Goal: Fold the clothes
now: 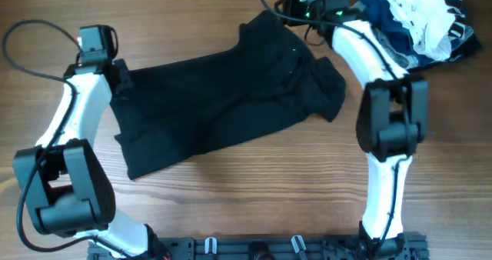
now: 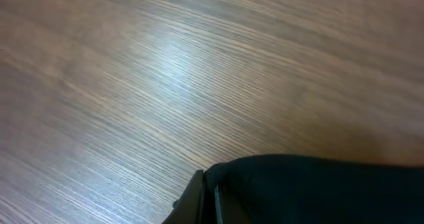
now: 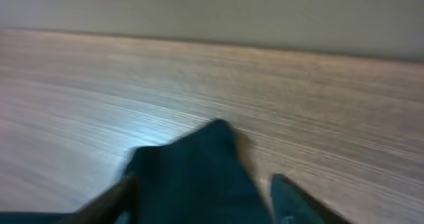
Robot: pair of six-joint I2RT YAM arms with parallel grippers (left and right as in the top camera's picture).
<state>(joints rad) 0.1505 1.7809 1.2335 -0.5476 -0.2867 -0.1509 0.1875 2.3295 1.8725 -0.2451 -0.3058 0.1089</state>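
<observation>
The black garment (image 1: pixel 231 98) lies spread across the middle of the table, bunched at its right end. My left gripper (image 1: pixel 121 81) is at its left edge. In the left wrist view (image 2: pixel 212 207) one finger shows pressed against a fold of the black fabric (image 2: pixel 318 191), and the gripper looks shut on it. My right gripper (image 1: pixel 288 10) is at the garment's far right corner. In the blurred right wrist view its fingers (image 3: pixel 202 187) stand wide apart with a point of the black fabric (image 3: pixel 192 164) between them.
A pile of other clothes (image 1: pixel 419 18), blue, white and striped, lies at the far right corner behind the right arm. Bare wooden table (image 1: pixel 254 183) runs along the front. A cable (image 1: pixel 31 52) loops at the far left.
</observation>
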